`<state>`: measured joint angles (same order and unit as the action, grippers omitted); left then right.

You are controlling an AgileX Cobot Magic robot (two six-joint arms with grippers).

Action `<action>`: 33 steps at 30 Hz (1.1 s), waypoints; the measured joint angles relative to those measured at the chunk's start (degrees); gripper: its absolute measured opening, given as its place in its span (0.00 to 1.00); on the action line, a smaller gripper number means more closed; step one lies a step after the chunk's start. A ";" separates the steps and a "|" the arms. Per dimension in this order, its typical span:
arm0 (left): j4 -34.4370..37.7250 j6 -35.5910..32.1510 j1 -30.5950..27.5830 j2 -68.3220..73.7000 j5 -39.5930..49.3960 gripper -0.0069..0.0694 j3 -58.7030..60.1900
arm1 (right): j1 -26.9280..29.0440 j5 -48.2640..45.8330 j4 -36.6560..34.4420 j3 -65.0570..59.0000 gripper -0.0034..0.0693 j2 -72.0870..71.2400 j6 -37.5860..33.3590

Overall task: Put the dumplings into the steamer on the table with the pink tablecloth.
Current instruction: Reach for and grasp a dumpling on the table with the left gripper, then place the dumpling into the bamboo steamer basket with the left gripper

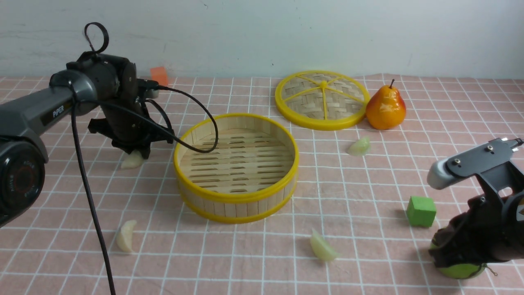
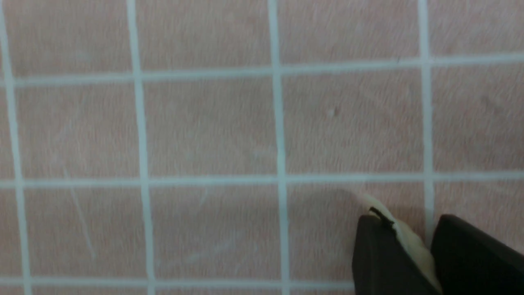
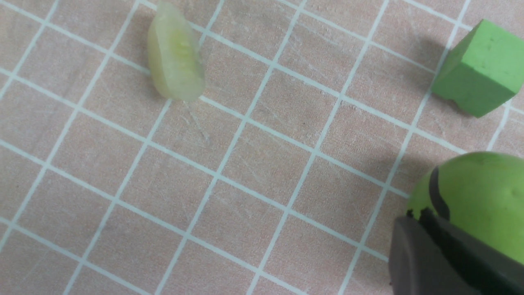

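Observation:
The steamer (image 1: 236,197) stands mid-table on the pink tablecloth (image 1: 352,192) with nothing on its slatted floor. Four dumplings lie on the cloth. One dumpling (image 1: 132,159) is left of the steamer, and my left gripper (image 1: 137,153) reaches down over it. In the left wrist view that dumpling (image 2: 411,241) is pinched between the two dark fingers of my left gripper (image 2: 409,223). Others lie front left (image 1: 126,241), front right (image 1: 323,246) and back right (image 1: 359,146). My right gripper (image 1: 454,256) is shut and rests against a green ball (image 1: 460,271).
The flat woven lid (image 1: 321,99) lies at the back with a pear (image 1: 385,107) beside it. A green cube (image 1: 421,211) sits by the right arm. A small orange block (image 1: 159,76) lies at the back left. The left arm's cable (image 1: 204,131) droops over the steamer's rim.

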<state>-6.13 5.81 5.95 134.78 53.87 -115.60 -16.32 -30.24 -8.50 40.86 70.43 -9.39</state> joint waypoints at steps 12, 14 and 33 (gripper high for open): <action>29.91 -4.01 3.08 -12.30 8.90 0.30 -4.91 | 0.00 0.39 -2.42 0.00 0.09 0.00 0.00; 30.47 -4.23 4.44 -11.53 8.51 0.30 -4.87 | 0.00 0.39 -3.26 0.00 0.09 0.00 0.00; 9.14 11.33 12.65 -9.59 11.81 0.68 -8.19 | 0.00 -1.36 -7.26 0.00 0.10 0.00 -0.10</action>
<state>3.01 17.14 18.60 125.19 65.69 -123.79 -16.32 -31.60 -15.76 40.86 70.43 -9.50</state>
